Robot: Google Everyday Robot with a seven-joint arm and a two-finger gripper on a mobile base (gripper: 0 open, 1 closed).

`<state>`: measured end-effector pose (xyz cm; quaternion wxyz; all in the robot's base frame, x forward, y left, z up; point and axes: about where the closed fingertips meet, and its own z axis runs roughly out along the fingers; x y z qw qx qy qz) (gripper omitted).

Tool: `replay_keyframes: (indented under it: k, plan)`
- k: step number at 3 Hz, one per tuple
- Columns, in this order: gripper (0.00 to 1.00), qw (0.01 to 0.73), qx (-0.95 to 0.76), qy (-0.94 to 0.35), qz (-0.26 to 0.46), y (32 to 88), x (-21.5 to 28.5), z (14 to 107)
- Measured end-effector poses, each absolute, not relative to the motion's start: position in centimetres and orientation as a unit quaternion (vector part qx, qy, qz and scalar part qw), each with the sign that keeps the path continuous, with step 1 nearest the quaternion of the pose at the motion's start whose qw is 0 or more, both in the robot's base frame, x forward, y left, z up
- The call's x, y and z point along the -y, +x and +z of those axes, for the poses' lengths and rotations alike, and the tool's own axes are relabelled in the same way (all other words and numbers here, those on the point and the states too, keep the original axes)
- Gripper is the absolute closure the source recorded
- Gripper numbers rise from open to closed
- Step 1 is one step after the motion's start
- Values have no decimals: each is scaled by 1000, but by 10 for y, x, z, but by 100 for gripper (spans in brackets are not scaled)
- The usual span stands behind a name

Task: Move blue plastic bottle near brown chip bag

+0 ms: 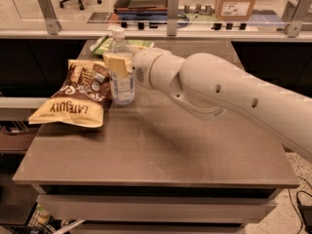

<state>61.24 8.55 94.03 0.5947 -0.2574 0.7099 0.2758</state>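
1. The hand [118, 65] is at about 10 o'clock on the worktop [161, 145], at the end of a thick white arm [229, 94] that comes in from the 4 o'clock edge.
2. The hand is opening at the blue plastic bottle [122, 89]. One pale yellow finger [116, 61] lies across the front of the bottle's upper body, and the other finger is hidden behind it.
3. The blue plastic bottle stands upright with its base on the worktop and its white cap [117, 32] clear above the hand.
4. The brown chip bag [73, 99] lies at 9 o'clock of the bottle, just beside it. Its right edge meets the bottle's lower part, though I cannot tell whether they truly touch. The "LATE JULY" lettering reads upside down from this view.
5. A flat green bag [104, 44] lies at 12 o'clock of the bottle, near the far edge of the worktop and partly hidden by the bottle.
6. Beyond the worktop, at 1 o'clock, a cardboard box [236, 1] sits on a ledge.
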Motion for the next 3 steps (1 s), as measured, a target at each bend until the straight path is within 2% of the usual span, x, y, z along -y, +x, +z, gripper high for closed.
replay_keyframes:
  k: [2, 3]
  plan:
    - [13, 595, -708, -260, 276, 611, -89, 943]
    - [0, 595, -707, -262, 277, 610, -91, 944]
